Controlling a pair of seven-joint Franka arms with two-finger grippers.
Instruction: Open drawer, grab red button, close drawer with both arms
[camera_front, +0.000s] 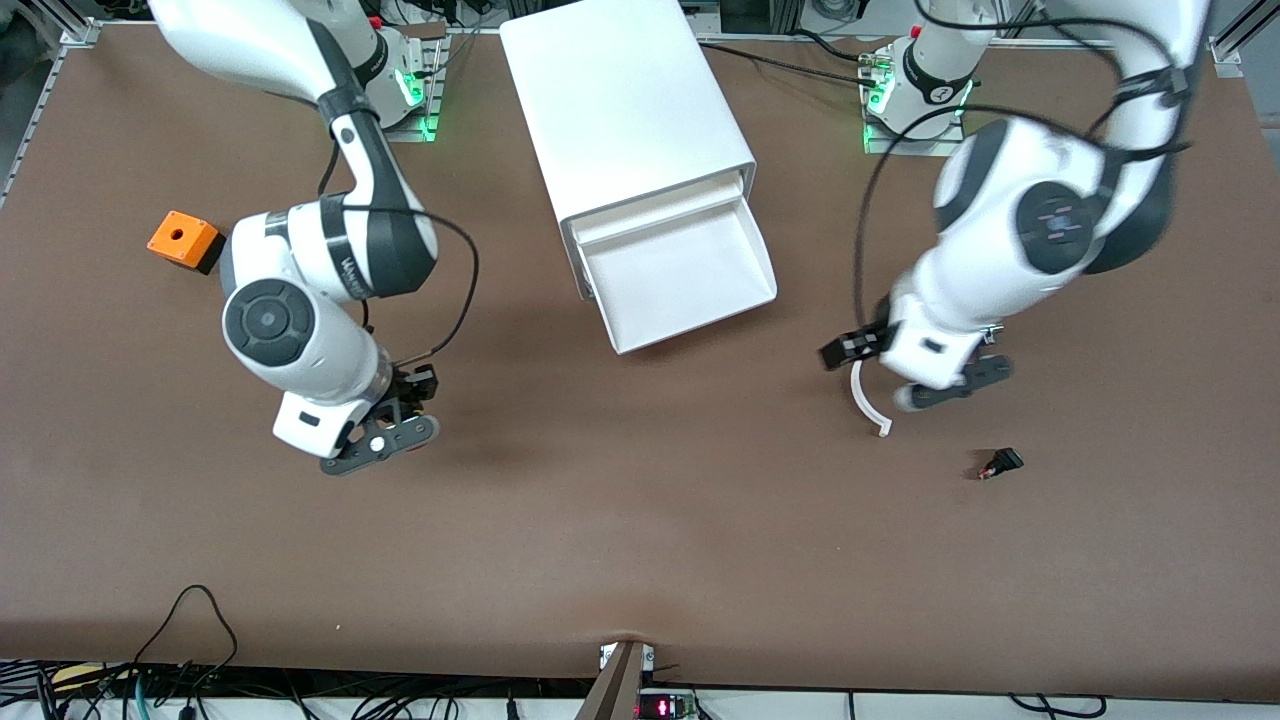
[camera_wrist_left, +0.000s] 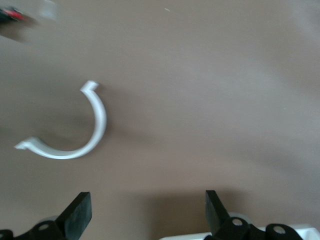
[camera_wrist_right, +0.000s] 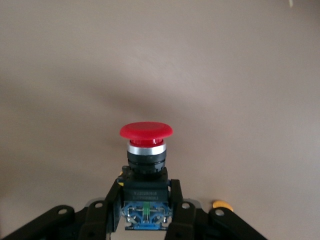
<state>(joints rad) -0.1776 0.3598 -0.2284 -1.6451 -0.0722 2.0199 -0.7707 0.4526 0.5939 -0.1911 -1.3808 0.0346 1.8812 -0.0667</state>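
The top drawer (camera_front: 690, 272) of the white cabinet (camera_front: 625, 110) is pulled open, and its tray shows nothing inside. My right gripper (camera_front: 385, 442) hangs well above the table toward the right arm's end. It is shut on the button (camera_wrist_right: 146, 150), gripping the black-and-blue body with the red cap pointing away from the fingers (camera_wrist_right: 176, 210). In the front view the button is mostly hidden under the gripper. My left gripper (camera_front: 945, 392) is open and empty over the table toward the left arm's end, with its fingers (camera_wrist_left: 77, 215) wide apart.
A white curved plastic piece (camera_front: 868, 400) lies on the table beside the left gripper and also shows in the left wrist view (camera_wrist_left: 75, 135). A small black-and-red part (camera_front: 1000, 463) lies nearer the front camera. An orange box (camera_front: 183, 240) sits near the right arm's end.
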